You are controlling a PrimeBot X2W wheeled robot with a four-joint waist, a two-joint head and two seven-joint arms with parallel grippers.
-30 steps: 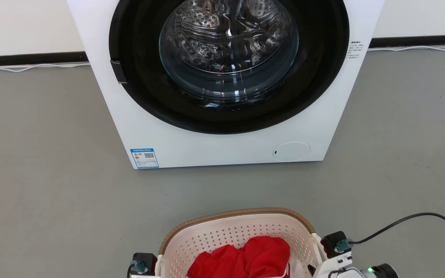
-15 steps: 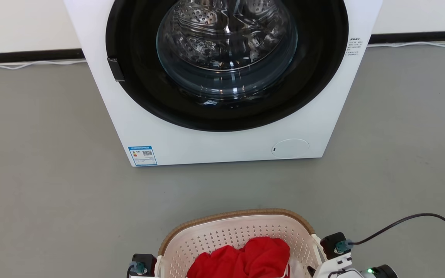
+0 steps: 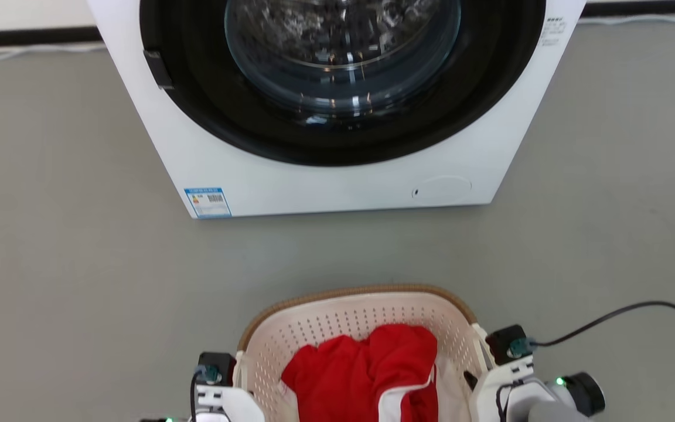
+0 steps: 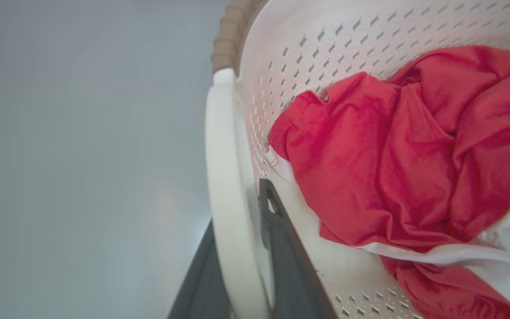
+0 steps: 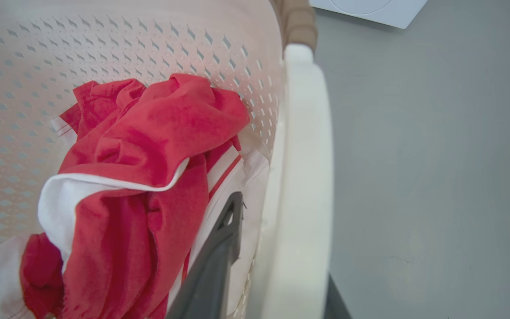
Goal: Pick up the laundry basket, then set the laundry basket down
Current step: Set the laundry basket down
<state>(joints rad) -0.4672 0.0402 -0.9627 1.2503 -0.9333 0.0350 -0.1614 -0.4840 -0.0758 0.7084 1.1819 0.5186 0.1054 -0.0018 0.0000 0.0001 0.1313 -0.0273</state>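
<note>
- The grey floor [image 3: 50,264] spread across the head view
- A white washing machine [image 3: 326,187] stood on it at the top, its round glass door shut inside a black ring
- The laundry basket [image 3: 337,319] sat at the bottom middle of that view, in front of the machine and well apart from it, brown rim toward the machine; whether it rested on the floor or hung clear of it could not be told
- A red and white garment [image 3: 361,375] lay crumpled inside the basket
- The left gripper [image 4: 237,212] was clamped on the basket's left handle [image 4: 224,177], one dark finger inside the wall and one outside
- The right gripper [image 5: 281,239] was clamped the same way on the right handle [image 5: 303,155]
- A black cable [image 3: 636,308] arched over the floor from the right wrist
- A small blue label [image 3: 207,202] was stuck on the machine's lower left corner
</note>
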